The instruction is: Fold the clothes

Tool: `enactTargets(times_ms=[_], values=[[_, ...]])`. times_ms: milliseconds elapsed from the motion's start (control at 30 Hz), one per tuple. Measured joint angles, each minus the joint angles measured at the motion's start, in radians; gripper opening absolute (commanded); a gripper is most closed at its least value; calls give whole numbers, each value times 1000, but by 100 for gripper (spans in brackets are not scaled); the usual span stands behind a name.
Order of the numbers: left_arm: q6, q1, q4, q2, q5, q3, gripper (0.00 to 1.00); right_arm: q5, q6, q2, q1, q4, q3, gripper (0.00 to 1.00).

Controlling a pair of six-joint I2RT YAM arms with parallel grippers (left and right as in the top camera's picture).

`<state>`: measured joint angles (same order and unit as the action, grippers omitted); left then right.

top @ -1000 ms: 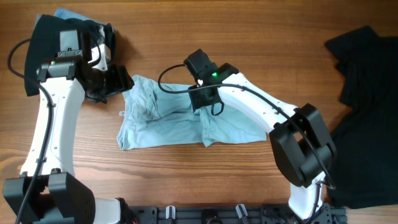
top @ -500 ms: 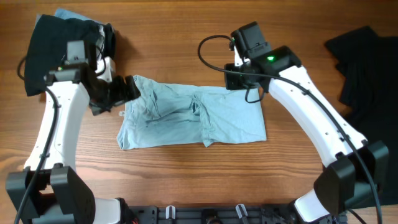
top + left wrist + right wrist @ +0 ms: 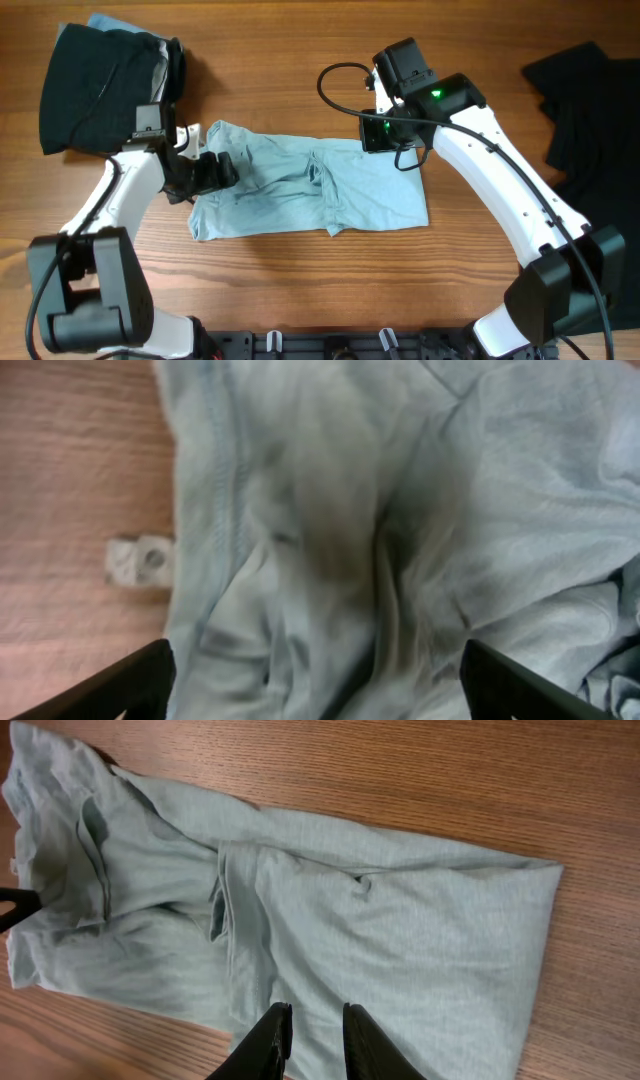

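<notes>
The light-blue T-shirt (image 3: pixel 370 195) lies in the middle of the tabletop (image 3: pixel 300 60), black clothes (image 3: pixel 590 90) at the right edge, a dark pile (image 3: pixel 90 85) in the far left corner. My left gripper (image 3: pixel 222 172) is wide over the shirt. My right gripper (image 3: pixel 317 1015) is narrow, holding nothing. The little white tag (image 3: pixel 140 560) is too blurry to read.

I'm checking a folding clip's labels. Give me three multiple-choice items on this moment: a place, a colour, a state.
1. Where does the T-shirt lie?
A. flat on the middle of the table
B. on a black pile
C. hanging off the edge
2. What colour is it?
A. red
B. light blue
C. black
3. How is the left gripper?
A. shut on the T-shirt
B. out of view
C. open over the T-shirt's left end
1A: overhead shows it mid-table. 2B: pale blue in every view. 3C: its fingertips stand wide apart in the left wrist view.
</notes>
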<state>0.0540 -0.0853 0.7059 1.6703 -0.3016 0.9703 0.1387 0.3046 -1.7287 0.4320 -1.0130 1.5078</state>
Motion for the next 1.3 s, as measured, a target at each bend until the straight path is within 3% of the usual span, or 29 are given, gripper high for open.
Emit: enactTargets(times_ms=[267,367,700,800,933,1033,1200,1300], values=[[-46,0,-55,92,-26,11,91,1,-19,0,0,-5,0,22],[-47,0,-48,105,-31,23,86,3,-22,0,0,-5,0,22],[-67,-6,-81,140,-62,42,51,3,-22,0,0,-9,0,22],[-92,-5,-97,151,-101,41,33,3,-22,0,0,-9,0,22],[-122,10,-100,168,-149,35,21,3,-22,0,0,-9,0,22],[-130,28,-97,177,-177,31,4,3,-22,0,0,-9,0,22],[-140,51,-69,185,-201,26,4,3,-22,0,0,-9,0,21],[-132,46,30,185,-195,30,4,3,-22,0,0,-14,0,21]])
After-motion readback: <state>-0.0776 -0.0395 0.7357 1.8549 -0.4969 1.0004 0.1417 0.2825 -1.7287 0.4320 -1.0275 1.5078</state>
